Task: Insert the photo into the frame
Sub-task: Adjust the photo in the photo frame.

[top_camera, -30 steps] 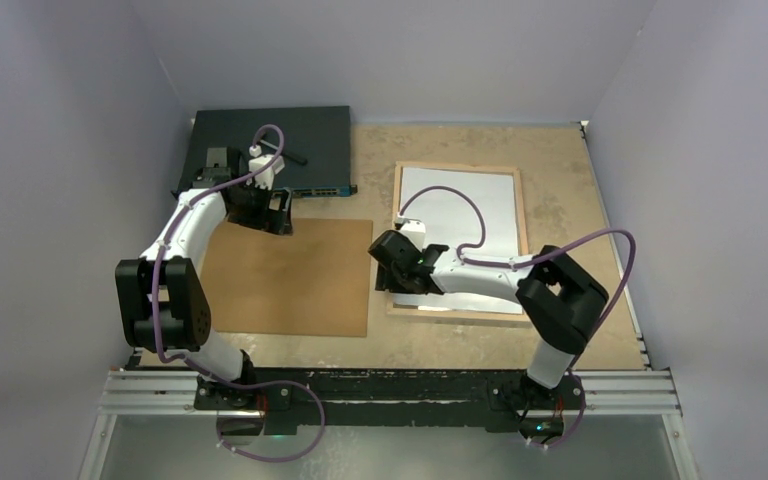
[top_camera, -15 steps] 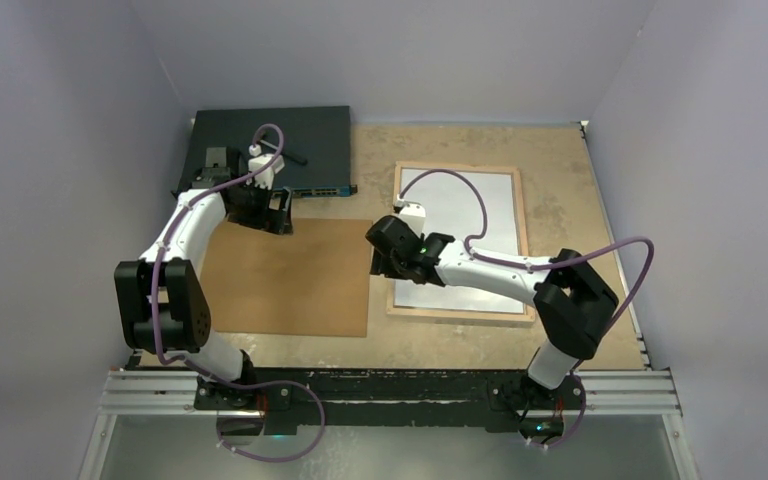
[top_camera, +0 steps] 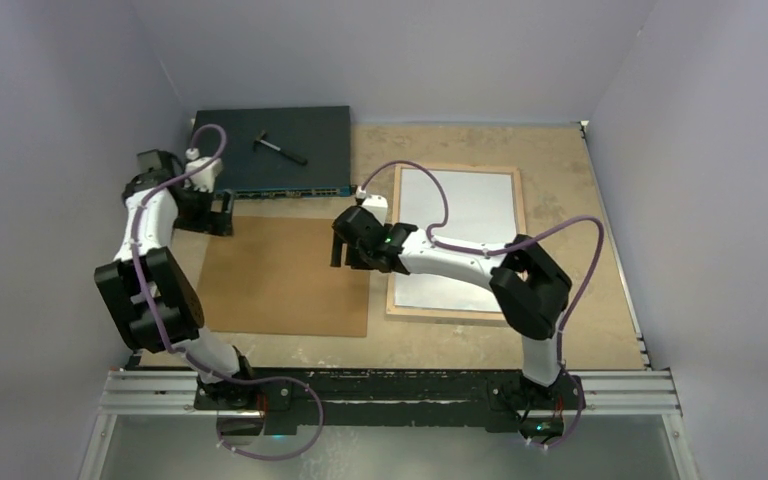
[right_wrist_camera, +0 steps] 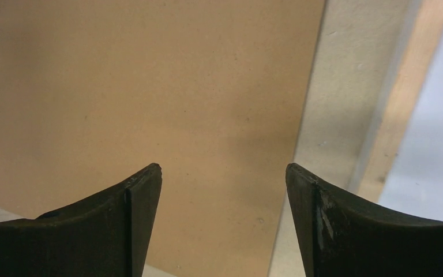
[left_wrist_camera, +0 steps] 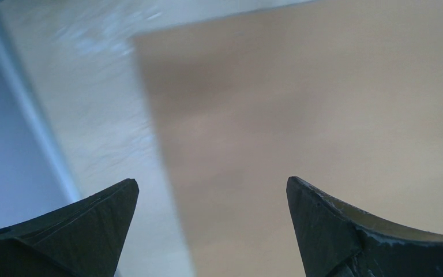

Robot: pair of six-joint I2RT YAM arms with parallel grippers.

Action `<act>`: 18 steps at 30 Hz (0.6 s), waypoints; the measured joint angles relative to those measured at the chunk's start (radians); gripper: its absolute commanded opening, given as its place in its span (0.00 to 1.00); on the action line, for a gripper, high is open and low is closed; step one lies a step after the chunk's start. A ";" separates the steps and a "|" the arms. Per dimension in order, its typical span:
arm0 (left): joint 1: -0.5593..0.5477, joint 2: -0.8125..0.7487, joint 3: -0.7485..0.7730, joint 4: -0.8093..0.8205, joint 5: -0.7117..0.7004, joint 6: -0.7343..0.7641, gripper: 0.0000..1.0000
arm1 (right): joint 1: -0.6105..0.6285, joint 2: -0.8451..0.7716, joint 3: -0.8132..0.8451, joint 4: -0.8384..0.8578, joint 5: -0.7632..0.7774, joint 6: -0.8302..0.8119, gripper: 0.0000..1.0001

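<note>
The frame (top_camera: 523, 240) lies back up on the right of the table, its light wood rim showing. The photo (top_camera: 457, 235) lies in it, plain white back up. My right gripper (top_camera: 341, 249) is open and empty, left of the frame over the right edge of the brown backing board (top_camera: 285, 280). The right wrist view shows its gripper (right_wrist_camera: 224, 167) above the board (right_wrist_camera: 150, 86), with the frame's wood rim (right_wrist_camera: 406, 98) and the photo (right_wrist_camera: 438, 144) at the right. My left gripper (top_camera: 226, 215) is open and empty over the board's far left corner; the left wrist view shows this gripper (left_wrist_camera: 212, 182) above the board (left_wrist_camera: 323, 104).
A dark flat box (top_camera: 310, 130) with a black tool (top_camera: 280, 147) on it stands at the back left. Grey walls close in the table on the left, back and right. The arms' rail (top_camera: 390, 390) runs along the near edge.
My right gripper has moved left, off the photo and frame, to over the board's right edge. My left gripper has swung left to the board's far left corner.
</note>
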 measured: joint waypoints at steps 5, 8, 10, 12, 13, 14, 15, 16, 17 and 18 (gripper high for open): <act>0.217 0.091 0.008 0.016 -0.077 0.141 0.93 | 0.010 0.100 0.030 0.005 -0.045 0.003 0.87; 0.286 0.147 -0.013 0.039 -0.115 0.191 0.92 | 0.013 0.122 0.030 0.004 -0.062 0.011 0.88; 0.297 0.153 -0.056 0.066 -0.134 0.212 0.92 | 0.013 0.126 0.030 0.004 -0.072 0.019 0.89; 0.293 0.152 -0.108 0.082 -0.138 0.227 0.90 | 0.013 0.125 0.030 0.005 -0.074 0.031 0.89; 0.290 0.153 -0.128 0.088 -0.142 0.232 0.89 | 0.013 0.125 0.030 0.004 -0.074 0.036 0.90; 0.288 0.153 -0.140 0.089 -0.143 0.235 0.89 | 0.013 0.125 0.030 0.003 -0.073 0.041 0.91; 0.285 0.153 -0.154 0.098 -0.145 0.239 0.89 | 0.013 0.125 0.030 0.001 -0.071 0.049 0.92; 0.284 0.153 -0.162 0.108 -0.145 0.243 0.88 | 0.013 0.125 0.030 -0.002 -0.069 0.055 0.93; 0.283 0.153 -0.167 0.116 -0.146 0.244 0.88 | 0.013 0.125 0.028 -0.004 -0.069 0.061 0.94; 0.283 0.153 -0.171 0.123 -0.146 0.243 0.87 | 0.013 0.125 0.026 -0.008 -0.069 0.066 0.94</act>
